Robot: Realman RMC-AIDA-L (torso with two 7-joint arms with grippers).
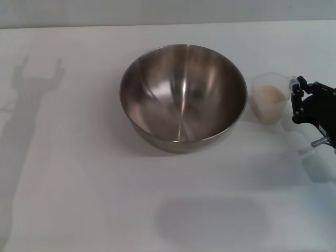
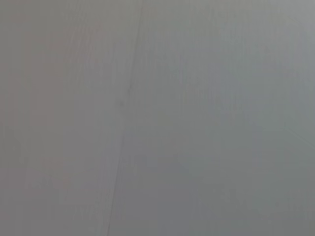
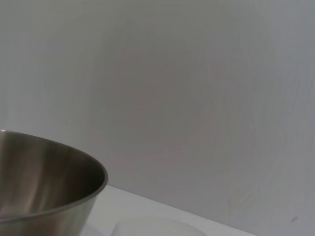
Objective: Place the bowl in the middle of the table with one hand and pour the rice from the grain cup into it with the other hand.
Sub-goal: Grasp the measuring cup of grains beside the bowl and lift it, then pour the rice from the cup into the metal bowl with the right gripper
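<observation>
**Inspector A:** Report from the left side of the desk [image 1: 63, 173] across.

**Inspector B:** On the left there is only an arm-shaped shadow on the white surface; the left gripper appears in no view. The left wrist view shows a plain grey surface and nothing else. The bowl [image 1: 183, 97] stands upright at about the middle of the desk, its polished inside bare. Just to its right, close to the rim but apart from it, stands the grain cup [image 1: 270, 97], upright, with the rice [image 1: 269, 95] inside it.

**Inspector A:** And the right gripper?

**Inspector B:** The right gripper [image 1: 297, 100] sits at the right edge of the head view, just beside the cup's right side. Its fingers [image 1: 297, 90] are near the cup wall; I cannot tell whether they touch it, but they stand apart.

**Inspector A:** What does the right wrist view add?

**Inspector B:** It shows the bowl's [image 3: 47, 184] outer wall and rim from low down, a pale wall behind, and a faint curved rim at the bottom edge, too indistinct to identify. None of that arm's own fingers appear there. Nothing stands between cup and bowl.
</observation>
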